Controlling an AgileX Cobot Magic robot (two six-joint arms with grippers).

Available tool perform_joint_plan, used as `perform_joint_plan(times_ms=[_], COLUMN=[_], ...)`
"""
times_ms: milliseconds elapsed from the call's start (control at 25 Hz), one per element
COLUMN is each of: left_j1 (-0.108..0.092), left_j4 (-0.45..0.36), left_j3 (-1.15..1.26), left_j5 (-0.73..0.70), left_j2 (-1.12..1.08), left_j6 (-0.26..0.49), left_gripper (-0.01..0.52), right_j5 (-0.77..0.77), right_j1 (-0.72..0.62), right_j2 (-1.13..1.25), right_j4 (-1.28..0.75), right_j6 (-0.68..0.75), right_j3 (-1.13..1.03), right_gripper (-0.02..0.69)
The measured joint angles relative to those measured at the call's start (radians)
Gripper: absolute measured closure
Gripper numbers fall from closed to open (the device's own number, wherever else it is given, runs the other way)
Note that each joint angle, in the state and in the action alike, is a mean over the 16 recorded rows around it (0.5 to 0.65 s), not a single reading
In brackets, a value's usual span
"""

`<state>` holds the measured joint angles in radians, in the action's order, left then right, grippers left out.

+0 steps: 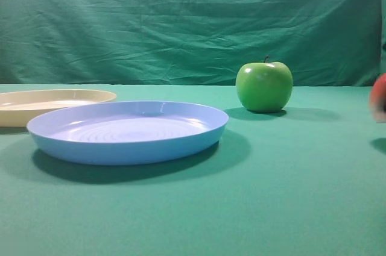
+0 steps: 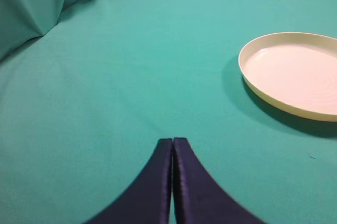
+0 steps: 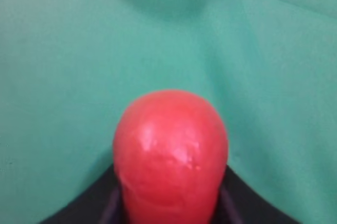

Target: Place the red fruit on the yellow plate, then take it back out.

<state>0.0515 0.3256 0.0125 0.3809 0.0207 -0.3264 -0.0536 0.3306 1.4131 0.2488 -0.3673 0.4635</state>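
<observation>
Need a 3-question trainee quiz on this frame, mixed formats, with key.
1. True or false: the red fruit lies on the yellow plate.
2. Which end effector holds the fruit? A) left B) right C) neither
3. Fill in: the green apple stands on the ___, right of the blue plate.

Key: 1 false; 2 B; 3 table.

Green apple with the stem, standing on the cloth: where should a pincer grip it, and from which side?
Grip the shiny round green apple across its widest middle, coming from above or from the open right. It stands upright, stem up, so the bulging sides give opposing surfaces; the light blue plastic plate crowds its left.
</observation>
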Motion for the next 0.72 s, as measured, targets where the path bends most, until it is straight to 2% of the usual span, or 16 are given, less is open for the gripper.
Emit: perform_joint_plan(times_ms=[160,280,440,720], left_j1=[0.000,0.000,0.000,0.000], left_j4=[0.000,0.000,0.000,0.000], left_j3=[0.000,0.000,0.000,0.000], left_j5=[0.000,0.000,0.000,0.000], left_j2=[0.000,0.000,0.000,0.000], left_j6=[0.000,0.000,0.000,0.000], left_gripper=[0.514,0.514,0.514,0.514], right_j5=[-0.093,-0.194,-0.347,-0.581], right_j1=[0.000,0.000,0.000,0.000], right_j2=[-0.068,-0.143,-0.269,-0.510], right_j4=[0.004,0.008,0.019,0.051], right_j6=[0.001,0.001,0.001,0.002], right_j3=[0.055,0.109,0.181,0.259], right_gripper=[0.048,0.081,0.210,0.493])
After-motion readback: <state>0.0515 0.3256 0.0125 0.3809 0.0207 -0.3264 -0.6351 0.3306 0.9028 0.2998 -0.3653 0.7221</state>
